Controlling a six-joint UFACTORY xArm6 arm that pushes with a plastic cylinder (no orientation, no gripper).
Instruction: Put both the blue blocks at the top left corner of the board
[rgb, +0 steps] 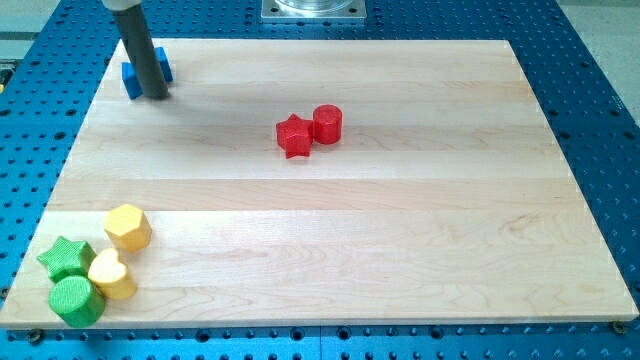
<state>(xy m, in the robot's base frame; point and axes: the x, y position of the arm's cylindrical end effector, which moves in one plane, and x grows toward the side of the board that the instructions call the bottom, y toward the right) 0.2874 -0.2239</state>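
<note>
board (330, 200): pale wood, visible grain in long planks, smooth, faint satin sheen. surrounding table (600, 120): blue, matt, dotted with a regular grid of small holes, looks like painted metal. rod (142, 50): dark grey, smooth, dull sheen, down to my tip (156, 96). blue blocks (131, 78): matt plastic look. red star (294, 137), red cylinder (328, 124), yellow hexagon (128, 227), yellow heart (111, 275), green star (66, 257), green cylinder (76, 300): same matt, faintly ridged plastic. metal plate (314, 9) at the view's top: bare, brushed grey.

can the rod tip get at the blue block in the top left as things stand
Probably yes: my tip already stands right against the blue block, which shows on both sides of the rod, with nothing between them.
</note>
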